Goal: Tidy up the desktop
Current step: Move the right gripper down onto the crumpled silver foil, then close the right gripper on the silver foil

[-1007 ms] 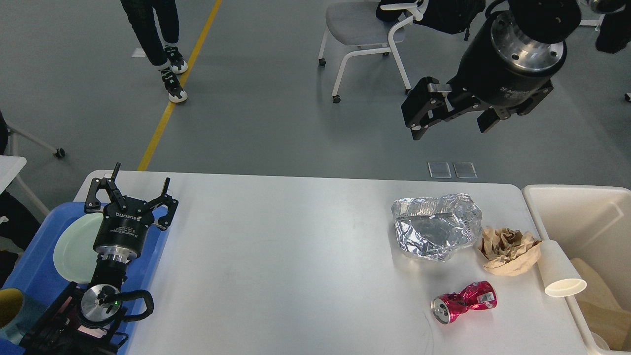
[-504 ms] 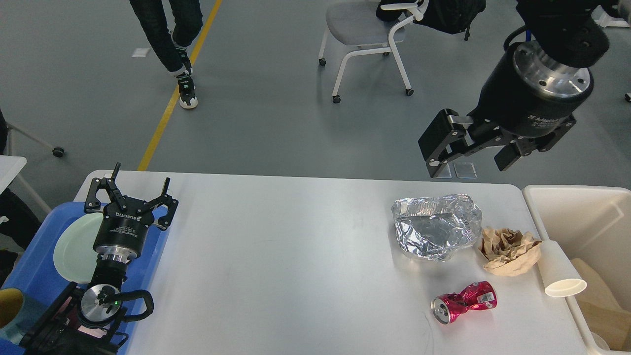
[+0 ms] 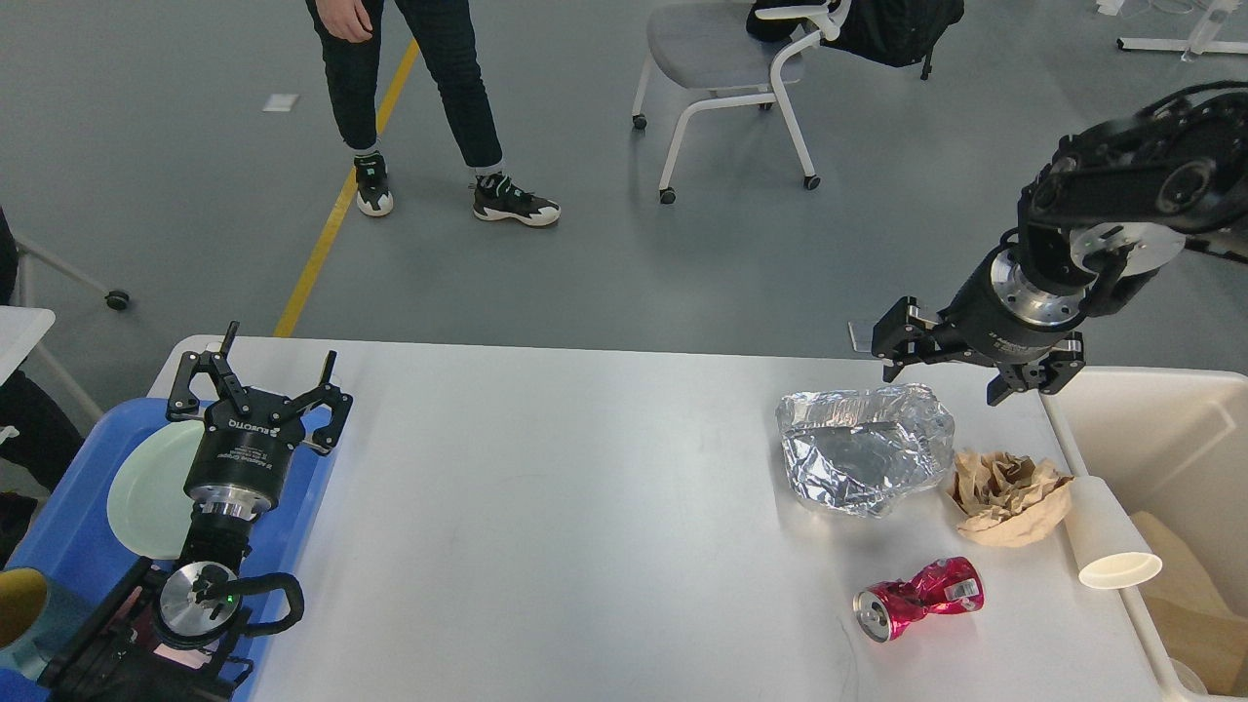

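our right gripper (image 3: 963, 368) has dropped toward the desk (image 3: 585, 507), fingers spread and empty; the foil (image 3: 863, 448) lies just below-left, nearest this arm.

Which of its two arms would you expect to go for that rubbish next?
Probably the right. Its open gripper hangs above the foil, paper wad, can and cup, beside the bin. The left gripper, also open, is far off over the blue tray.
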You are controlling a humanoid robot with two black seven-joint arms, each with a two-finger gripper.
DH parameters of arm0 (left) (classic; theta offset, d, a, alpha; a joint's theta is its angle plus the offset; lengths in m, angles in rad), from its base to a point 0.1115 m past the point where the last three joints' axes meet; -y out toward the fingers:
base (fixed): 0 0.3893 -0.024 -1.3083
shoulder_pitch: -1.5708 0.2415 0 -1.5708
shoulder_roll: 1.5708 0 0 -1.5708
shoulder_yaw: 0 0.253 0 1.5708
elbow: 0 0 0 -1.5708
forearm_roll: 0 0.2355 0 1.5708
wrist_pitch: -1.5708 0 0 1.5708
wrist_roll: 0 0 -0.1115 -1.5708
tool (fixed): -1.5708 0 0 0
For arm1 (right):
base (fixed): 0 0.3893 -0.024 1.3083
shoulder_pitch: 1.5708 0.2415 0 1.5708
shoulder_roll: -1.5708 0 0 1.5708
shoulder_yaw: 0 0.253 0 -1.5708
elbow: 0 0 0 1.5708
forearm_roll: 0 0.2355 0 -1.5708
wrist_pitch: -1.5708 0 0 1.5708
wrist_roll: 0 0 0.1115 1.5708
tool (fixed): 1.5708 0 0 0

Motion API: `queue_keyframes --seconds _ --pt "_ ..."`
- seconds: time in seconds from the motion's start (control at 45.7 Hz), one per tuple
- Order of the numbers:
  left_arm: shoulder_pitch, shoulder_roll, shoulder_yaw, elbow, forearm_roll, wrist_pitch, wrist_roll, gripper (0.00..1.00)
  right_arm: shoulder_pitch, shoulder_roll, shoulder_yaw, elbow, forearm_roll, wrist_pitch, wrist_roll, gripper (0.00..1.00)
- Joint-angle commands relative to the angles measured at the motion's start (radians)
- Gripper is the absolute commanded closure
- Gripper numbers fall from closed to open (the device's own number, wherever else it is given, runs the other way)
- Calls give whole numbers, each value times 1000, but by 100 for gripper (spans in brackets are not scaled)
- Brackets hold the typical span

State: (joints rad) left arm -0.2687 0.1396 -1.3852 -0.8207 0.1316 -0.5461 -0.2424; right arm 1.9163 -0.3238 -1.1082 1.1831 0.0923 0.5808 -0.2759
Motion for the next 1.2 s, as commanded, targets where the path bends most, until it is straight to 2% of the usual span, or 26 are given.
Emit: queue_keyframes --seconds 0.0,0.175,0.372,0.46,0.657,1.029,1.116,1.16,1.182 --pt "0 0 0 0 0 0 0 4 -192 31 -1 -147 145 -7 0 0" --pt "0 0 0 0 0 0 0 4 -345 81 2 -256 303 -30 0 0" --pt "-1 0 0 0 0 0 0 4 -462 112 37 -304 380 -179 0 0" --pt "-1 0 0 0 0 0 0 4 -531 121 77 -339 383 -208 0 0" --pt "-1 0 0 0 0 0 0 4 -654 138 179 -457 388 -213 -2 0" --pt "-1 0 0 0 0 0 0 4 -796 173 220 -646 389 -216 -2 1" --pt "0 0 0 0 0 0 0 4 -822 173 264 -680 388 -216 -2 7" --pt "-1 0 0 0 0 0 0 4 -830 170 287 -685 388 -216 -3 15" --pt "0 0 0 0 0 0 0 4 -832 169 295 -683 388 -214 -3 23"
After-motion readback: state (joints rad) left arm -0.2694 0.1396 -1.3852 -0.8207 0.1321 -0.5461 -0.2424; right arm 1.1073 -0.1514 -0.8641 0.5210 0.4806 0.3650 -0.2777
